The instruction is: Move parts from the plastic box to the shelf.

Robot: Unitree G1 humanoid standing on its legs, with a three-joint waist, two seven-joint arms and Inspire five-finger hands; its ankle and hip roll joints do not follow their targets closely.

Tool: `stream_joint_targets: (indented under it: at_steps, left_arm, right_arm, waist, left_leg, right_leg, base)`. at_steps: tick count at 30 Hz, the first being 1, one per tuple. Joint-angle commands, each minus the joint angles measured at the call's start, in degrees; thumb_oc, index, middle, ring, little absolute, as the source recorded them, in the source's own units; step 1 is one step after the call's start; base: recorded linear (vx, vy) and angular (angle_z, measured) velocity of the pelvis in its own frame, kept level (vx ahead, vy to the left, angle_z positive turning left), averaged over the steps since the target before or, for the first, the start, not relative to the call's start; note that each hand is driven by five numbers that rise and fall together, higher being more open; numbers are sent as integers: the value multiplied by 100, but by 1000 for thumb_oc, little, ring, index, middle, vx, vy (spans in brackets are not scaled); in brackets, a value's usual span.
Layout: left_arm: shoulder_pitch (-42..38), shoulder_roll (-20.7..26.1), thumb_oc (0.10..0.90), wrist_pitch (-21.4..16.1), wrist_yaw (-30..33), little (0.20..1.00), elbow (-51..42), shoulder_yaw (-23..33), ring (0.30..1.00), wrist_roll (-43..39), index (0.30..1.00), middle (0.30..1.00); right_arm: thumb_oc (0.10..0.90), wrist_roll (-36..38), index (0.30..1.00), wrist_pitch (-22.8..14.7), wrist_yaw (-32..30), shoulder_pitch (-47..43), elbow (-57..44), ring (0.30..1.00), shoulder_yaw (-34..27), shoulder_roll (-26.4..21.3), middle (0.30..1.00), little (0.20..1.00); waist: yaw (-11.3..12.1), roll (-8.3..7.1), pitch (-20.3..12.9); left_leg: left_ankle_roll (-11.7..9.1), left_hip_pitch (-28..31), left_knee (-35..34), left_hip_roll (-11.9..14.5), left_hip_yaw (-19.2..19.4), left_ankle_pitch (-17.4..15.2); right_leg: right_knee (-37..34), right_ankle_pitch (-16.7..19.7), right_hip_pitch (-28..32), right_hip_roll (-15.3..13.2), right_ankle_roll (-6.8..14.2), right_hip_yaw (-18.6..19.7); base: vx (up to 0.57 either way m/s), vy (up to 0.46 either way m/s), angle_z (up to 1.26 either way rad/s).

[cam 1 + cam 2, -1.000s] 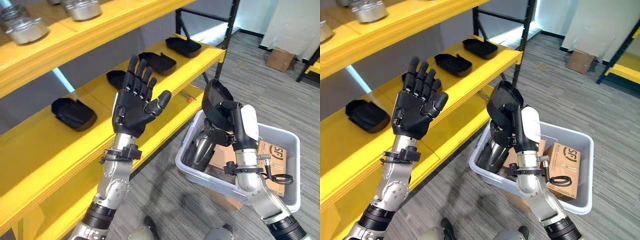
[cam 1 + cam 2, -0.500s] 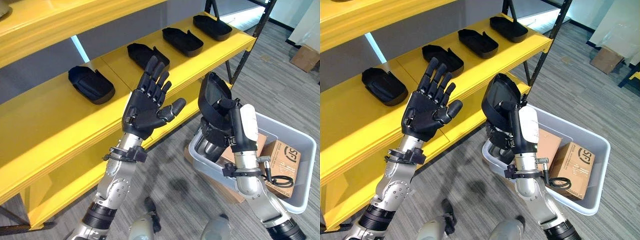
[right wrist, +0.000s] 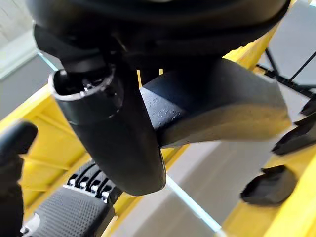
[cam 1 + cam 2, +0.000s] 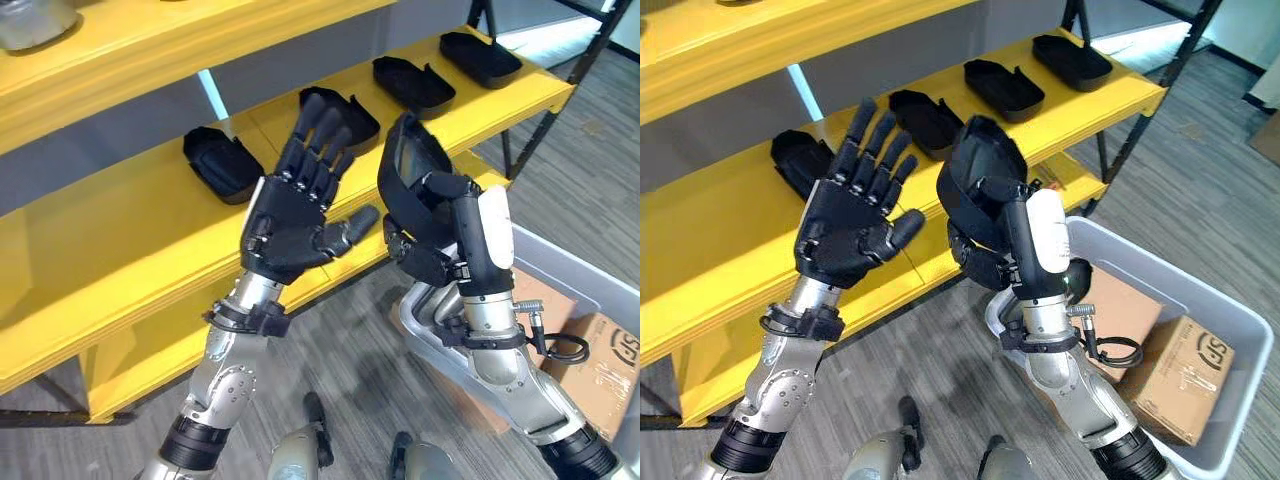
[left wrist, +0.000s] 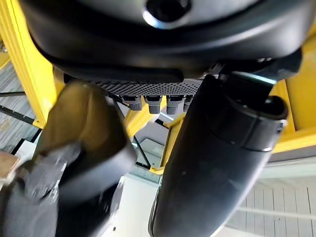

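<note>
Right hand (image 4: 1025,235) has risen from the grey plastic box (image 4: 1230,330) toward the yellow shelf (image 4: 730,250), fingers clenched on a black moulded plastic part (image 4: 975,175) | part now beside shelf edge, nearer placing | left hand (image 4: 845,225) released, fingers spread, palm facing part

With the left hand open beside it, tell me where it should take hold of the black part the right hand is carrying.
Probably the part's upper rounded end, the portion of the black part standing free above the right hand. The right hand's thumb and fingers cover its lower half. The left hand, open with its palm facing the part, could come straight across from the robot's left and close around that exposed end.
</note>
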Motion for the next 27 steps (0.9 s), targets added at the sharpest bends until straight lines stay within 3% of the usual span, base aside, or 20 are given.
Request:
stream_joint_targets:
  at_steps: [1, 4, 6, 10, 11, 14, 15, 19, 23, 27]
  left_arm:
    - [-549, 74, 900, -536, 13, 1000, -498, 218, 1000, -138, 1000, 1000]
    - [-516, 126, 900, -684, 20, 1000, -545, 277, 1000, -255, 1000, 1000]
    - [-529, 93, 900, -719, 73, 1000, -561, 276, 1000, -254, 1000, 1000]
    - [-705, -91, 900, -805, -559, 1000, -635, 230, 1000, -445, 1000, 1000]
    - [-788, -168, 900, -858, -441, 1000, -692, 129, 1000, -434, 1000, 1000]
    - [-979, -228, 900, -711, 496, 1000, -709, 15, 1000, -82, 1000, 1000]
    - [-1005, -238, 900, -688, 594, 1000, -700, -1, 1000, -31, 1000, 1000]
    - [-1117, -272, 900, -583, 630, 1000, -450, -95, 1000, -84, 1000, 1000]
    - [-969, -264, 900, -412, 562, 1000, -428, -82, 1000, -158, 1000, 1000]
    - [-840, -161, 900, -323, 379, 1000, -446, 27, 1000, -162, 1000, 1000]
  right_arm:
    - [400, -102, 300, -773, -841, -500, -644, 300, -263, 65, 300, 300]
    - [400, 76, 300, -798, -1066, -529, -630, 300, -339, 33, 300, 300]
    - [400, 197, 300, -877, -948, -534, -645, 300, -391, 28, 300, 300]
    - [400, 272, 300, -1174, -446, -597, -825, 300, -415, -29, 300, 300]
    - [400, 300, 300, -1141, -365, -686, -887, 300, -374, -98, 300, 300]
    - [400, 375, 300, -1012, -310, -820, -946, 300, -368, -202, 300, 300]
    - [400, 374, 300, -984, -303, -826, -958, 300, -371, -204, 300, 300]
    - [400, 496, 300, -816, -349, -832, -921, 300, -474, -229, 300, 300]
    - [400, 520, 300, -760, 82, -1086, -908, 300, -482, -108, 300, 300]
    - [400, 437, 300, -694, 225, -1062, -1009, 300, -448, 90, 300, 300]
  waist:
    - [-224, -231, -504]
    - [-290, -186, -536]
    - [-322, -167, -555]
    - [-429, -47, -660]
    - [-480, -3, -674]
    - [-665, 63, -712]
    - [-674, 66, -712]
    - [-629, 86, -635]
    - [-359, 78, -568]
    - [-124, 1, -532]
  left_leg:
    - [-502, 415, 1210, 481, 470, -1761]
    - [-587, 545, 1494, 889, 367, -1808]
    - [-644, 635, 1506, 1022, 297, -1743]
    - [-1105, 1094, 1179, 1667, -39, -880]
    - [-1298, 1148, 1117, 2001, 30, -454]
    - [-1371, 1446, 852, 2194, 640, -486]
    - [-1390, 1460, 824, 2200, 666, -445]
    - [-1233, 1147, 1179, 1932, 434, -794]
    - [-855, 1089, 1262, 1343, 261, -1779]
    - [-673, 1030, 1361, 1066, 93, -2060]
  right_leg:
    - [-650, 214, 158, 271, -146, -40]
    - [-371, 31, 27, 142, -280, -30]
    - [-214, -25, -67, 81, -297, -20]
    - [598, -304, -592, -217, -341, -9]
    - [969, -442, -779, -419, -353, -50]
    - [1424, -556, -977, -816, -288, -273]
    - [1455, -562, -989, -839, -281, -274]
    - [1520, -550, -920, -999, -68, 16]
    - [926, 239, -641, -1465, 290, -99]
    - [678, 626, -466, -1790, 414, -182]
  base:
    - [-148, 89, 48]
    - [-130, 188, -11]
    - [-114, 230, -31]
    - [-193, 492, -12]
    - [-256, 659, -2]
    - [-185, 435, 16]
    - [-176, 496, 56]
    - [-127, 410, 44]
    - [-148, 413, 25]
    - [-102, 191, 31]
